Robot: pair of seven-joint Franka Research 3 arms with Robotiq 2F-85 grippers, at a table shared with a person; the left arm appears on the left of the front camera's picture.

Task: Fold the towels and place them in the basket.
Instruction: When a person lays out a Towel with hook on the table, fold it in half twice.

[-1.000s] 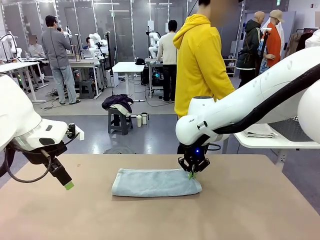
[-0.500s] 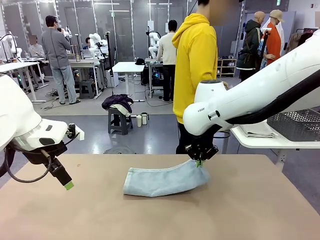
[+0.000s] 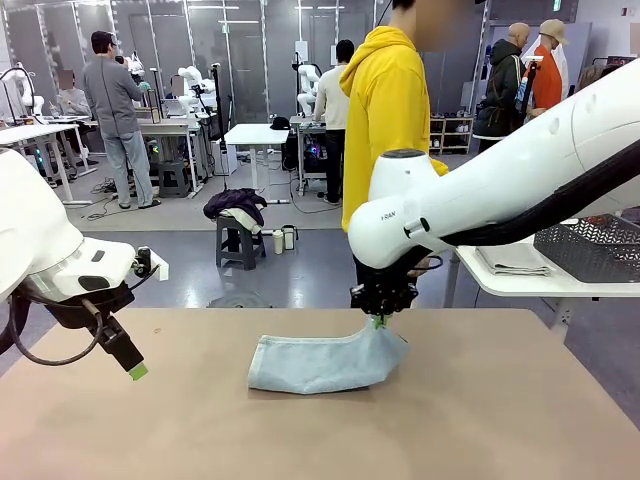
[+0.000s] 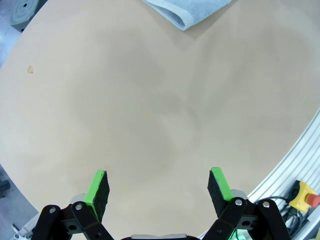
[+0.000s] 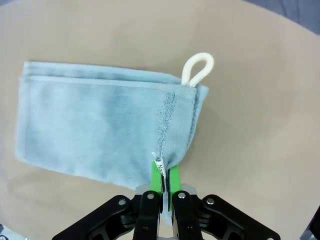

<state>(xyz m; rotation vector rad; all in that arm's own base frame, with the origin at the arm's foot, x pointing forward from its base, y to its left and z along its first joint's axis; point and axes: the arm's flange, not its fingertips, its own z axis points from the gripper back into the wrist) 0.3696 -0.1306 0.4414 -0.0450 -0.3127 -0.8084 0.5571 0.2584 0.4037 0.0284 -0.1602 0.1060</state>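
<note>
- Front view: the dark grey lattice-mesh basket (image 3: 590, 247) stands on a white side table (image 3: 530, 285) at the far right, well apart from the towel. What lies inside it cannot be made out.
- Just beside the basket on that side table lies a flat, pale folded cloth (image 3: 512, 260).
- The light grey-blue towel (image 3: 320, 365) lies folded into a long band on the tan table (image 3: 480, 420). Its left part is flat and its right end is raised off the surface.
- The right gripper (image 3: 379, 321) is clamped on that raised end.
- Right wrist view: the right gripper (image 5: 165, 181) pinches the towel (image 5: 95, 125) at its edge, right by the small white tag (image 5: 160, 167). A white hanging loop (image 5: 198, 68) sticks out at the far corner.
- The left gripper (image 3: 137, 371) hangs over the table's left side, jaws spread wide and grasping nothing.
- Left wrist view: the left gripper (image 4: 158, 175) is over bare tabletop, with a towel corner (image 4: 187, 12) at the top edge.
</note>
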